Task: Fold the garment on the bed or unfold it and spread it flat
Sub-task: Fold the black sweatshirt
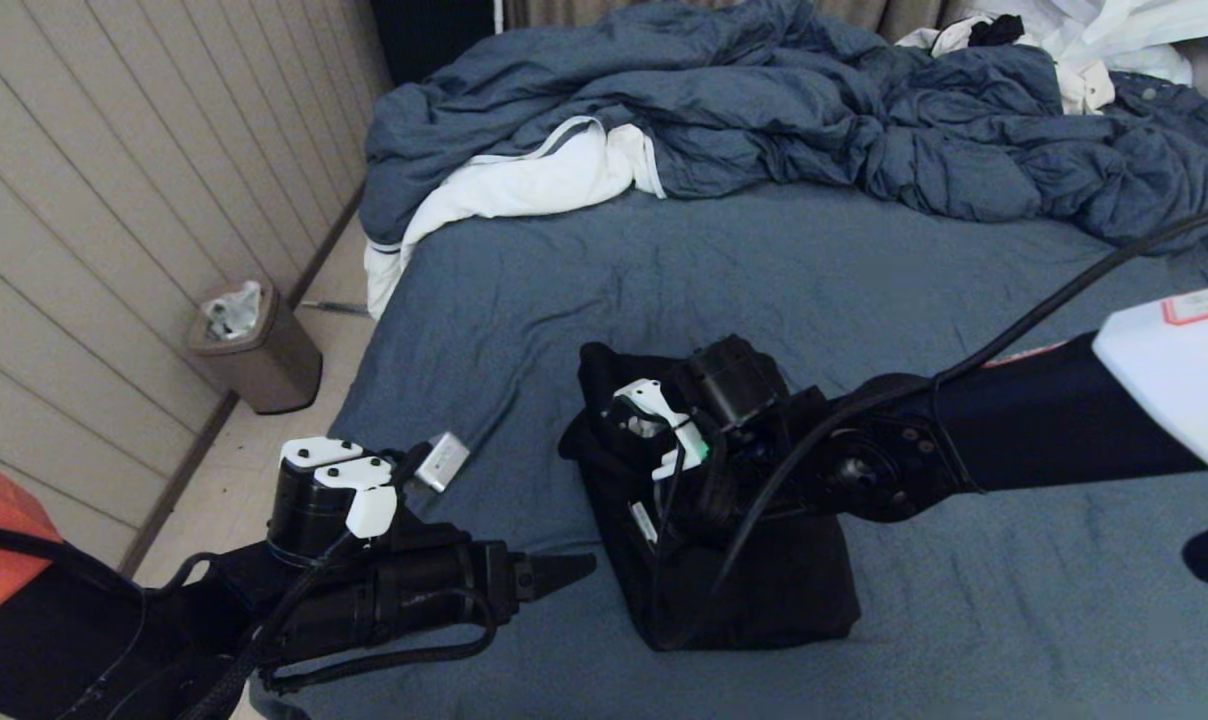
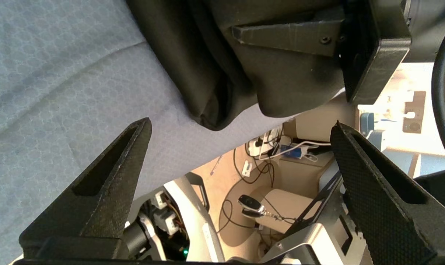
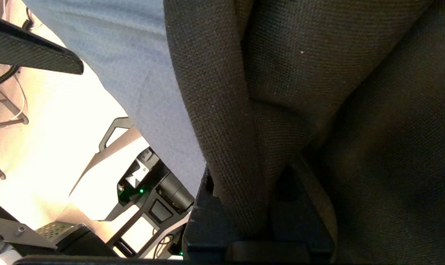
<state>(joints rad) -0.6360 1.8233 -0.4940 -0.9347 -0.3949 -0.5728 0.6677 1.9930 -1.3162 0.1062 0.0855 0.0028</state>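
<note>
The garment point(image 1: 754, 570), black, lies folded in a thick rectangle in the middle of the bed point(image 1: 764, 280). My right arm reaches in from the right, its wrist point(image 1: 684, 430) low over the garment's far left part and hiding the fingers in the head view. My right gripper point(image 3: 252, 184) is shut on a fold of the garment's black fabric point(image 3: 281, 92). My left gripper point(image 1: 564, 572) hovers just left of the garment's near corner. In the left wrist view the left gripper point(image 2: 241, 122) is open and holds nothing. The garment's edge point(image 2: 215, 92) hangs ahead of it.
A rumpled blue-grey duvet point(image 1: 764, 110) with white lining fills the far part of the bed. White clothing point(image 1: 1094, 50) lies at the far right. A small silver camera point(image 1: 442, 462) sits on my left arm's wrist. A bin point(image 1: 254, 350) stands on the floor by the panelled wall.
</note>
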